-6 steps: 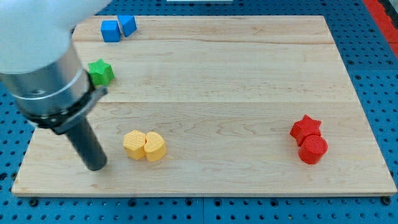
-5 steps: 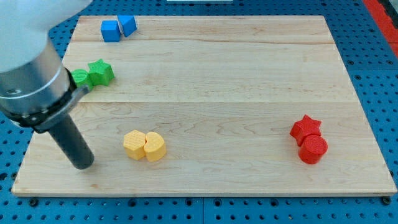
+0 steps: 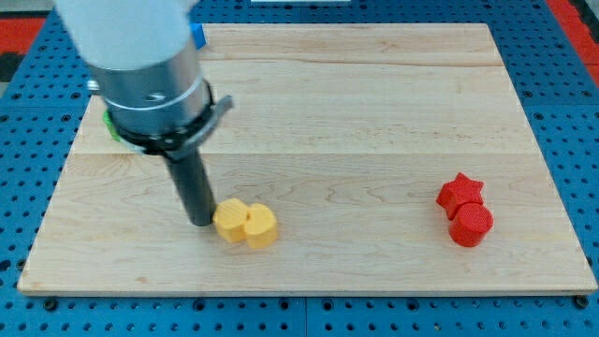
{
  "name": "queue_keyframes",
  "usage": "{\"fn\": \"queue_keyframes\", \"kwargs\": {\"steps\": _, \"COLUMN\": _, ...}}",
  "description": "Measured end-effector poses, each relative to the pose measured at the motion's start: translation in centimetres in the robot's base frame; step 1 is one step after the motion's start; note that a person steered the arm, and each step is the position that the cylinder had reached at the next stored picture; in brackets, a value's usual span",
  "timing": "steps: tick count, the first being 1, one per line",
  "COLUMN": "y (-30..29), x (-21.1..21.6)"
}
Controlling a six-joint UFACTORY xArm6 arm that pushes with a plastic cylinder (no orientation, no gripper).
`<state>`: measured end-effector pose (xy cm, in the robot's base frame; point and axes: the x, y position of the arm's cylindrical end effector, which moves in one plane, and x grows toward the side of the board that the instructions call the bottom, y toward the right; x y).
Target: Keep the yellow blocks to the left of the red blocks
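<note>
Two yellow blocks lie side by side at the board's lower middle-left: a yellow hexagon-like block [image 3: 230,221] and a yellow heart-like block [image 3: 260,226]. My tip [image 3: 199,221] stands right against the left side of the yellow pair. A red star [image 3: 460,194] and a red cylinder [image 3: 471,225] touch each other at the lower right, far to the right of the yellow blocks.
A green block [image 3: 110,124] peeks out at the left behind the arm's body. A blue block [image 3: 197,35] shows only as a sliver at the top, behind the arm. The wooden board [image 3: 374,112] lies on a blue pegboard.
My tip has swung from the board's left edge rightward to the yellow pair. The yellow blocks have shifted a little right. The arm now hides most of the blue and green blocks.
</note>
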<state>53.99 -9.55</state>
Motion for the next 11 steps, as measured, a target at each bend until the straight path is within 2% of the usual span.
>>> {"fn": "queue_keyframes", "kwargs": {"steps": 1, "y": 3.1, "x": 2.1}}
{"fn": "queue_keyframes", "kwargs": {"steps": 2, "y": 3.7, "x": 3.7}}
{"fn": "queue_keyframes", "kwargs": {"steps": 6, "y": 13.3, "x": 3.3}}
{"fn": "queue_keyframes", "kwargs": {"steps": 7, "y": 13.1, "x": 3.9}}
{"fn": "queue_keyframes", "kwargs": {"steps": 9, "y": 4.8, "x": 4.5}}
{"fn": "queue_keyframes", "kwargs": {"steps": 11, "y": 5.0, "x": 2.8}}
